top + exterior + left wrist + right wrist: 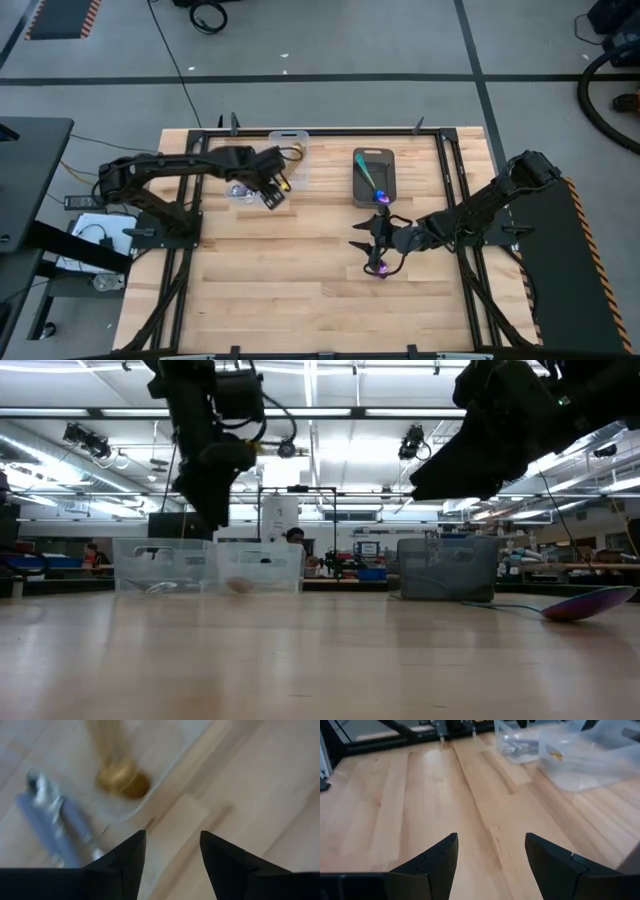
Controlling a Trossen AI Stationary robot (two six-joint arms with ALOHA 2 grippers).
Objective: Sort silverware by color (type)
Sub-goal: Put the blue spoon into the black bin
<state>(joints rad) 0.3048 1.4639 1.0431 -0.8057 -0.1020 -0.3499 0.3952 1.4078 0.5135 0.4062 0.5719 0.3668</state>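
Observation:
My left gripper (272,193) (172,855) hangs open and empty above the table, beside two clear bins. Below it a gold spoon (122,780) lies in one clear bin (290,155), and a silver spoon with a lavender handle (55,830) lies in the other (243,187). My right gripper (366,246) (490,865) stands open over bare wood near the table's middle. An iridescent purple spoon (381,268) (585,603) lies on the table beside it, apart from the fingers. A blue spoon with a teal handle (376,185) rests in the dark grey bin (390,160).
The clear bins (165,565) (570,750) and the dark grey bin (447,568) stand along the table's far side. Bare wood (290,290) spreads over the near half. Black frame rails (455,200) run along the table's sides.

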